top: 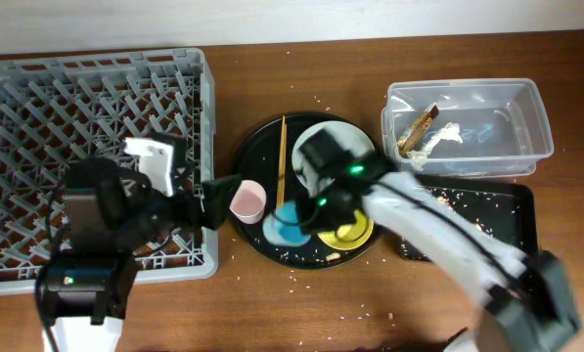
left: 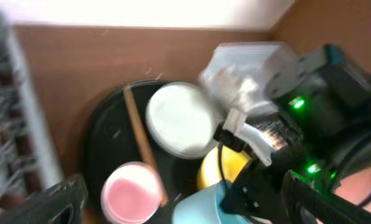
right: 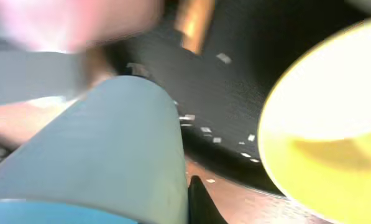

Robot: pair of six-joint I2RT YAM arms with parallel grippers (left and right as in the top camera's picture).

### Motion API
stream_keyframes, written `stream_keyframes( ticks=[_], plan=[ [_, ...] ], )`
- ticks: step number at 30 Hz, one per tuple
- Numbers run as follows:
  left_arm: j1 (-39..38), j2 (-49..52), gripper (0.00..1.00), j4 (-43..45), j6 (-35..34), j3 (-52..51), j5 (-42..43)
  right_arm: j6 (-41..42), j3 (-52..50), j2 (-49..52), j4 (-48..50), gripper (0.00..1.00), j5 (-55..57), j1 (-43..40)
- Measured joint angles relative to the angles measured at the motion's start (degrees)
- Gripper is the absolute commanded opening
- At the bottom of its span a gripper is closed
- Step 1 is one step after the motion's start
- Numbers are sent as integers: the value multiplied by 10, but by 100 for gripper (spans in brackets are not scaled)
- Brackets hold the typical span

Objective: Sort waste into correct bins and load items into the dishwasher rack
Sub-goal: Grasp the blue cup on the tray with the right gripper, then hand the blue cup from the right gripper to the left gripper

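The pink cup (top: pixel 247 200), light-blue cup (top: pixel 290 225), yellow bowl (top: pixel 352 233), grey-green plate (top: pixel 342 132) and chopsticks (top: pixel 282 156) sit on a round black tray. My left gripper (top: pixel 221 190) is open at the tray's left edge, and the pink cup (left: pixel 132 193) stands just right of its spread fingers (left: pixel 185 202). My right gripper (top: pixel 313 205) is closed on the rim of the light-blue cup (right: pixel 110 155), with one finger (right: pixel 197 202) against its wall. The grey dishwasher rack (top: pixel 37 117) stands at the left. The gold wrapper (top: pixel 419 125) and white tissue (top: pixel 446 137) lie in the clear tub (top: pixel 536 108).
The round black tray (top: pixel 257 147) holds the dishes at the middle. The shallow black rectangular tray (top: pixel 497 210) lies in front of the clear tub, with scraps in it. White rice grains are scattered on the tray and the wooden table. My right arm crosses above the plate and bowl.
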Motion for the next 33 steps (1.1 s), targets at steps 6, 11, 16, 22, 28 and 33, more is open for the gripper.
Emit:
stream_keyframes(
  ticks=[6, 11, 16, 22, 28, 33],
  plan=[
    [36, 34, 99, 221, -222, 14, 281, -143, 90, -173, 51, 4, -182, -114],
    [12, 62, 99, 296, -357, 13, 449, -217, 95, -183, 91, 4, -345, -125],
    [-45, 63, 75, 295, -378, 13, 492, -236, 95, -183, 95, 4, -405, -125],
    [-85, 68, 67, 345, -384, 11, 481, -238, 100, -184, 82, 4, -434, -125],
    [-88, 69, 65, 391, -386, 9, 476, -237, 105, -185, 73, 4, -437, -125],
    [-89, 70, 35, 395, -389, 9, 477, -236, 104, -184, 69, 63, -432, -125]
  ],
)
